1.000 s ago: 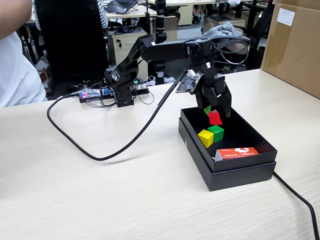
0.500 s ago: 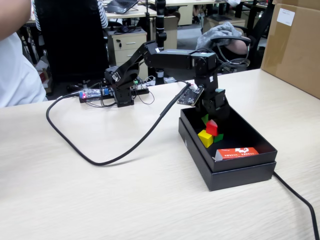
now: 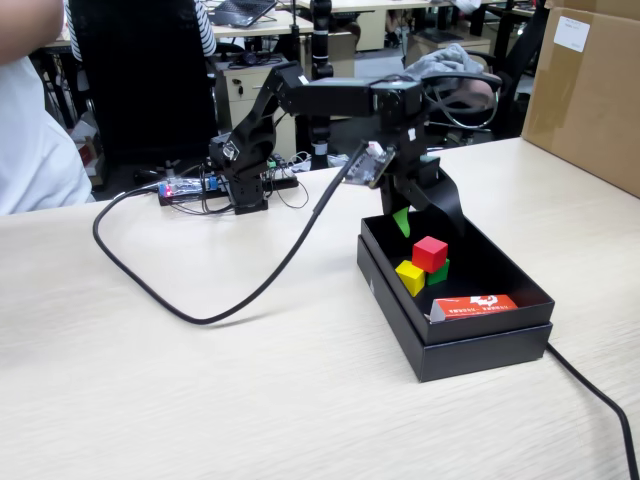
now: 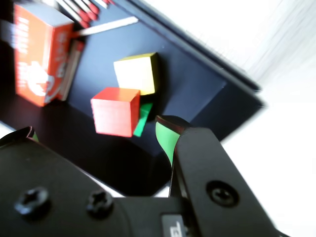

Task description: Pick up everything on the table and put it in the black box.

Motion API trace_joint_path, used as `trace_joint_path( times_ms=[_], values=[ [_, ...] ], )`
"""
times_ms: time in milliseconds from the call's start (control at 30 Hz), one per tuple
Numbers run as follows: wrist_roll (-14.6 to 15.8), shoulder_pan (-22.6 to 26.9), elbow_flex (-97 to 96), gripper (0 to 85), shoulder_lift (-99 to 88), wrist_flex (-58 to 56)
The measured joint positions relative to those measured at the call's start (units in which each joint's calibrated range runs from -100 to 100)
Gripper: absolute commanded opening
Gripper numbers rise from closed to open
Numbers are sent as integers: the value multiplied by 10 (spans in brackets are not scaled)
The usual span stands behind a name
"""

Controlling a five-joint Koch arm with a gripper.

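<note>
The black box (image 3: 470, 345) stands on the pale wood-grain table (image 3: 200, 380). All three cubes lie inside it in a tight cluster. The red cube (image 3: 430, 253) sits highest, the yellow cube (image 3: 410, 277) is beside it, and the green cube (image 3: 440, 270) is mostly hidden under the red one. My gripper (image 3: 428, 222) hangs open and empty over the box's far end, just above the cubes. The wrist view shows the red cube (image 4: 114, 111), the yellow cube (image 4: 136, 73), a sliver of the green cube (image 4: 143, 121) and the box floor (image 4: 197, 84) beyond my gripper (image 4: 96, 131).
An orange-red matchbox (image 3: 475, 305) lies in the box's near end, with several loose matches (image 4: 84, 12) beside it showing in the wrist view. A black cable (image 3: 200, 318) loops across the table. A brown carton (image 3: 590, 90) stands at the right. A person (image 3: 30, 130) sits at the left.
</note>
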Motion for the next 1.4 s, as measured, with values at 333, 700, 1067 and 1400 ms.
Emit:
trace_joint_path(
  times_ms=[333,700,1067,1400],
  values=[
    [-17,-52,-355,473,-440,151],
    [-62,-145,-623,473,-782,276],
    [-65,-184,-841,517,-1005,362],
    [-44,-186,-921,525,-1020,421]
  ],
)
